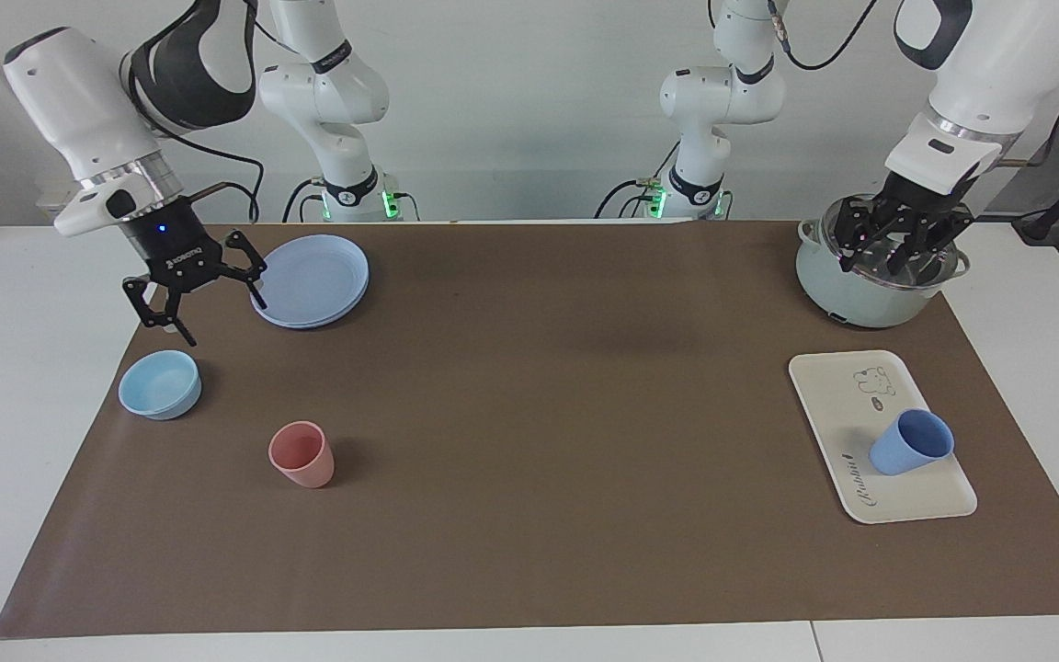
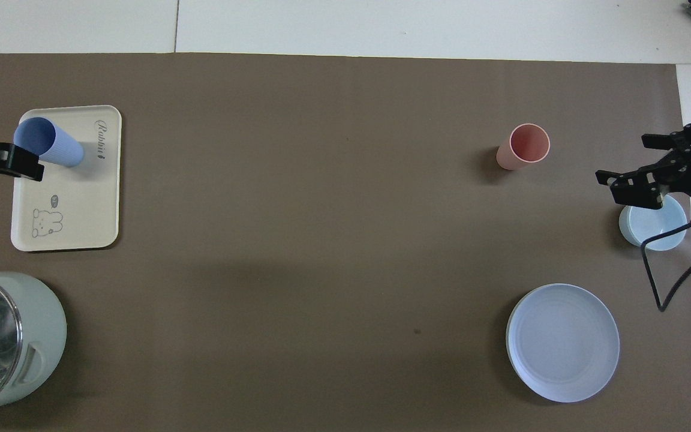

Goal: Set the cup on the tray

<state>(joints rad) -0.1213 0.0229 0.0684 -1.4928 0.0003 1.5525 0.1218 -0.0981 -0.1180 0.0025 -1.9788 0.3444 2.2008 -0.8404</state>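
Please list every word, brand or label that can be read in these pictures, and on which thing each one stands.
"Rabbit": script lettering on the tray, beside the cup.
"ROBOTIQ": white print on the right claw.
Small bubble beside the tray's cartoon animal: too small to read.
Left claw: no print shows.
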